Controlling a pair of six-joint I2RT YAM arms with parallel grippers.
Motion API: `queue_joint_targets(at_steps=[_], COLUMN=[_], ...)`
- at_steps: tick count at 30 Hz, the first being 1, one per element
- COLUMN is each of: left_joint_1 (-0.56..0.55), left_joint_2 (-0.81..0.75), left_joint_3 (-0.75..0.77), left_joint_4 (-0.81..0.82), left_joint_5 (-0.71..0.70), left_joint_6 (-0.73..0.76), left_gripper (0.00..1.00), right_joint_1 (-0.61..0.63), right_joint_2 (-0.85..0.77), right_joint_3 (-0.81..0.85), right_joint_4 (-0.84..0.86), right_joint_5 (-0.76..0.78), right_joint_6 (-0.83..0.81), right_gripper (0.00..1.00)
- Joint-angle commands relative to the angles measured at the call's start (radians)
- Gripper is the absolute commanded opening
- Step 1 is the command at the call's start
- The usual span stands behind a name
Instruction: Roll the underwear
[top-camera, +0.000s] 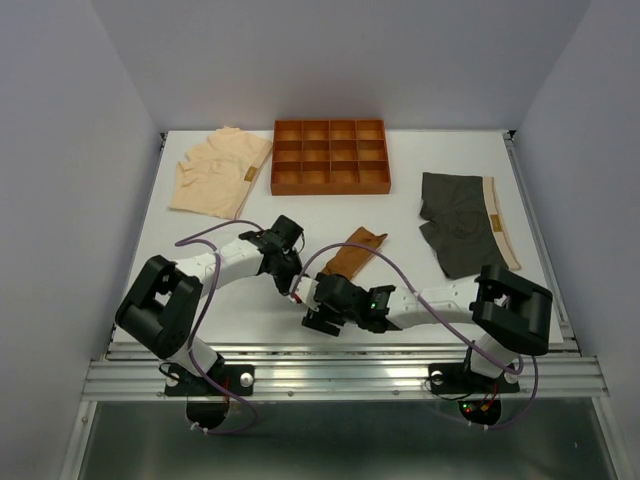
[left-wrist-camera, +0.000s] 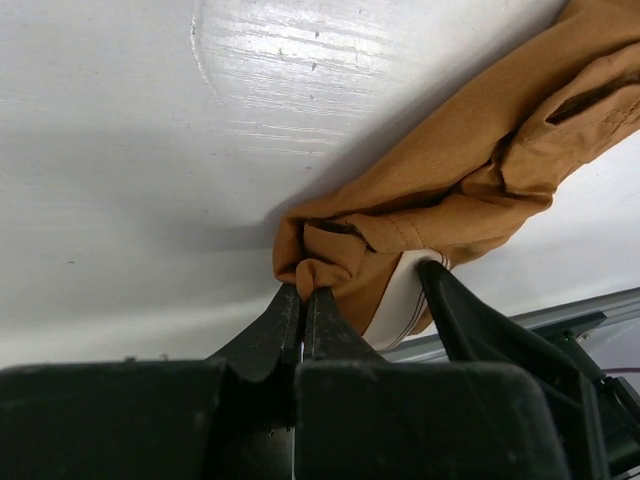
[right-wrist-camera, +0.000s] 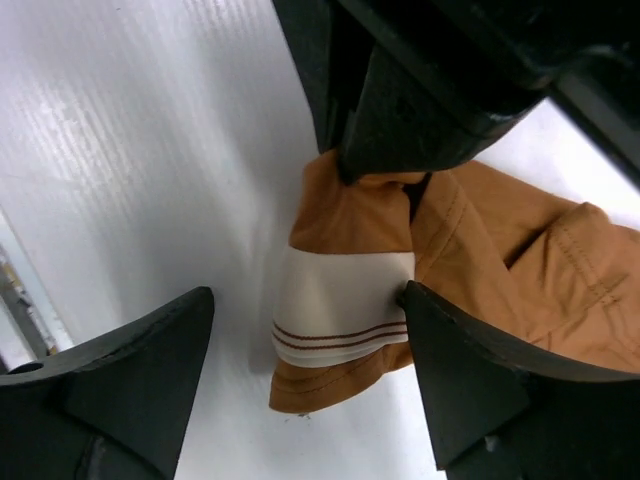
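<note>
The rust-brown underwear (top-camera: 352, 254) lies as a narrow bunched strip in the middle of the table (top-camera: 250, 330). My left gripper (left-wrist-camera: 303, 292) is shut on a pinch of brown fabric at its near end (left-wrist-camera: 330, 262). The cream waistband (right-wrist-camera: 340, 295) with two brown stripes wraps that end. My right gripper (right-wrist-camera: 305, 295) stands open around the waistband, and its right finger (right-wrist-camera: 470, 370) touches the band's edge. From above, both grippers (top-camera: 296, 282) (top-camera: 318, 300) meet at the strip's near end. The pale peach underwear (top-camera: 220, 170) lies far left, the dark grey underwear (top-camera: 462, 225) at the right.
An orange-brown tray (top-camera: 330, 185) with grid compartments stands at the back centre. The metal rail of the table's near edge (top-camera: 340, 375) runs just in front of the grippers. Purple cables (top-camera: 395, 275) loop over both arms.
</note>
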Motion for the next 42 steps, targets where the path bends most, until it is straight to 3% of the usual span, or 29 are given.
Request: queue_joint_targets(at_steps=[1,3,4,6,8,9,11,13,18,26,36,42], left_joint_1=[-0.006,-0.008,-0.006,-0.006,-0.006,-0.006,-0.006,-0.005,0.008,0.086,0.138,0.136], left_joint_2=[-0.034,-0.034,-0.034,-0.037,-0.042,-0.051,-0.062,-0.074,-0.108,-0.158,-0.284,-0.355], left_joint_3=[0.024,0.025,0.025,0.025,0.027,0.025,0.030,0.054,0.110,0.085,-0.025,-0.106], left_joint_4=[-0.033,-0.035,-0.033,-0.032,-0.027,-0.021,-0.018,-0.039,-0.064,-0.085,-0.087,-0.027], left_joint_5=[0.018,0.020,0.025,0.028,0.028,0.028,0.014,-0.030,-0.138,-0.221,-0.245,-0.193], left_joint_6=[0.003,0.006,0.008,0.008,0.006,0.006,-0.005,-0.008,-0.018,-0.017,-0.011,0.011], left_gripper=[0.00,0.00,0.00,0.00,0.09,0.19,0.27,0.43,0.50,0.51,0.54,0.59], right_joint_1=[0.014,0.014,0.014,0.014,0.014,0.014,0.014,0.005,-0.039,-0.159,-0.337,-0.458], right_joint_2=[0.027,0.041,0.046,0.050,0.046,0.040,0.035,0.033,0.006,-0.054,0.093,0.116], right_joint_3=[0.027,0.027,0.028,0.034,0.039,0.042,0.054,0.076,0.080,0.062,0.117,0.059], right_joint_4=[0.065,0.071,0.076,0.076,0.072,0.072,0.043,0.003,-0.054,-0.057,-0.048,0.120], right_joint_5=[0.110,0.121,0.124,0.119,0.115,0.118,0.106,0.064,-0.129,-0.477,-0.738,-0.925], right_joint_6=[-0.012,-0.008,0.000,0.012,0.022,0.046,0.061,0.098,0.173,0.290,0.454,0.645], right_gripper=[0.73,0.65,0.39,0.19,0.07,0.01,0.01,0.01,0.01,0.01,0.01,0.01])
